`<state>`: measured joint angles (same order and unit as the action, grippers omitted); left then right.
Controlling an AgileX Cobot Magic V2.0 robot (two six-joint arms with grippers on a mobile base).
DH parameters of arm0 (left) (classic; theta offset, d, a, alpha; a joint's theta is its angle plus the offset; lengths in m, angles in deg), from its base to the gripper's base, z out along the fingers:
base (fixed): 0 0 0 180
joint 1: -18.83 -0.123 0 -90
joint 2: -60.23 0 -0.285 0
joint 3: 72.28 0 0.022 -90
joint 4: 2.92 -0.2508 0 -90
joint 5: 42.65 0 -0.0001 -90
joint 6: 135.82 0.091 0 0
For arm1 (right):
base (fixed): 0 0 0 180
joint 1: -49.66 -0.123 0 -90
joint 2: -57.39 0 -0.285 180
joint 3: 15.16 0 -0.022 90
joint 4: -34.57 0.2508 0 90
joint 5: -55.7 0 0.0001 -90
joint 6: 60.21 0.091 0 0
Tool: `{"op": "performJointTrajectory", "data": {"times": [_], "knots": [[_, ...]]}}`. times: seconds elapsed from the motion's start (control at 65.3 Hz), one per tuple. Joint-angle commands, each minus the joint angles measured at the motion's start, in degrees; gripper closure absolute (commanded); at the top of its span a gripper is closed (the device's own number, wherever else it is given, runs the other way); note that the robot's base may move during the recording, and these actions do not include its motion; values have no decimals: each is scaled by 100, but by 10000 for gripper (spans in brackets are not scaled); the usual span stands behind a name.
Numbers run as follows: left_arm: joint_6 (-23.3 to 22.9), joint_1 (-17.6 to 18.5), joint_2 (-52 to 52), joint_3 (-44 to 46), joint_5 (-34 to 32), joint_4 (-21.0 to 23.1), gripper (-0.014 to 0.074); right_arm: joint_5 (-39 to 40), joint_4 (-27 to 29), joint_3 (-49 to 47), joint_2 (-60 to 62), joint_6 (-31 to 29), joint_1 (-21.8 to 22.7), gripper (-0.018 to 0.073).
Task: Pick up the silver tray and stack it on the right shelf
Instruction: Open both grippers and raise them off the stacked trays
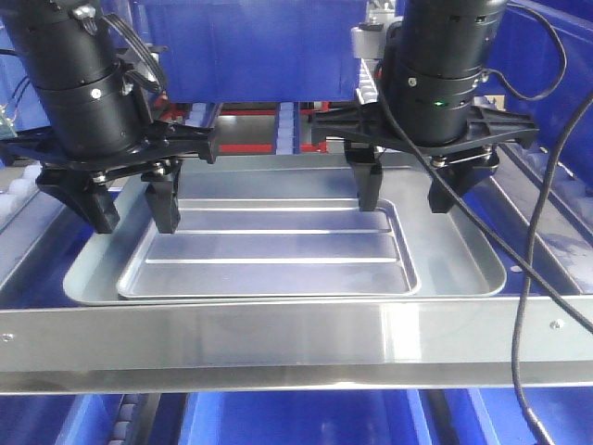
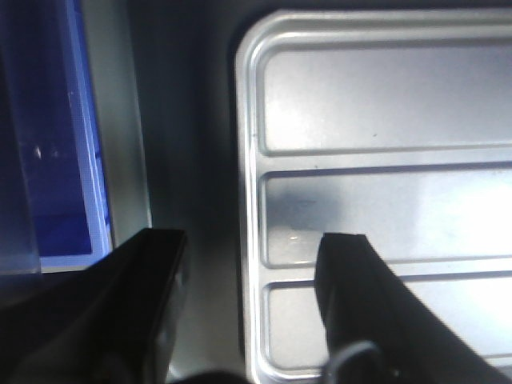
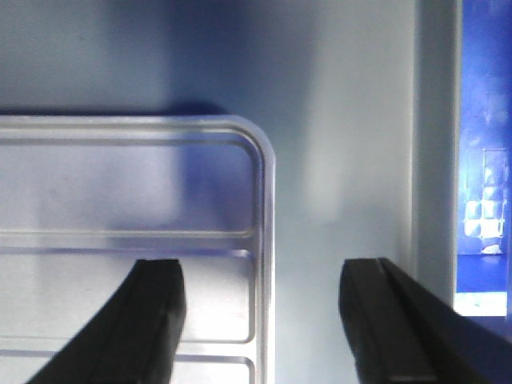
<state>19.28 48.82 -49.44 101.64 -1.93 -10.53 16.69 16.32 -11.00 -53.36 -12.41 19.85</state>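
The silver tray (image 1: 269, 246), shiny with two lengthwise ribs, lies flat inside a larger dull grey tray (image 1: 454, 250) on the shelf straight ahead, behind its polished front bar (image 1: 278, 343). My left gripper (image 1: 136, 221) is open and hangs over the silver tray's left rim, one finger on each side. In the left wrist view that gripper (image 2: 252, 248) straddles the rim of the silver tray (image 2: 384, 104). My right gripper (image 1: 406, 204) is open too, astride the right rim. The right wrist view shows this gripper (image 3: 264, 272) over the edge of the silver tray (image 3: 120, 184). Neither holds anything.
Blue bins stand behind the shelf (image 1: 250, 46) and below the front bar (image 1: 306, 417). A black cable (image 1: 528, 306) hangs from the right arm across the shelf's right side. The grey tray's floor (image 3: 344, 120) lies beyond the silver tray's right rim.
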Motion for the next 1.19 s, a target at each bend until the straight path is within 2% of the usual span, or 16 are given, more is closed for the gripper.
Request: {"op": "performJointTrajectory", "data": {"times": [0.0,0.061,0.123,0.138,0.153,0.184,0.199,0.276,0.414,0.597,0.689,0.919,1.011,1.179], "knots": [[18,20,261,245,-143,-56,386,120,-165,-263,304,-16,46,44],[18,20,261,360,14,-56,502,-70,-165,-397,309,-16,46,163],[18,20,261,458,101,-56,646,-220,-165,-540,309,-16,46,354],[18,20,261,465,102,-76,662,-237,-165,-552,309,-16,46,376],[18,20,261,475,102,-105,694,-247,-165,-576,309,-16,46,441],[18,20,261,487,102,-188,695,-247,-165,-624,309,-16,46,519],[18,20,261,493,102,-232,683,-247,-165,-639,309,-16,46,526],[18,20,252,490,76,-266,678,-157,-165,-647,309,-16,46,477],[18,-22,269,639,430,-158,687,-238,-159,-654,389,-16,46,501],[18,-26,821,386,-4,-14,687,11,-164,-508,874,-351,2,510],[18,24,1266,-39,-514,136,687,361,-178,-254,1214,-673,-49,510],[18,84,2644,-1627,-1898,239,687,1868,-382,1082,2288,-1206,-184,510],[18,84,3185,-2158,-2014,248,687,2259,-382,1693,2802,-1366,-191,510],[18,262,4400,-3056,-2187,225,687,2313,-394,2714,3899,-1450,-191,510]]}}
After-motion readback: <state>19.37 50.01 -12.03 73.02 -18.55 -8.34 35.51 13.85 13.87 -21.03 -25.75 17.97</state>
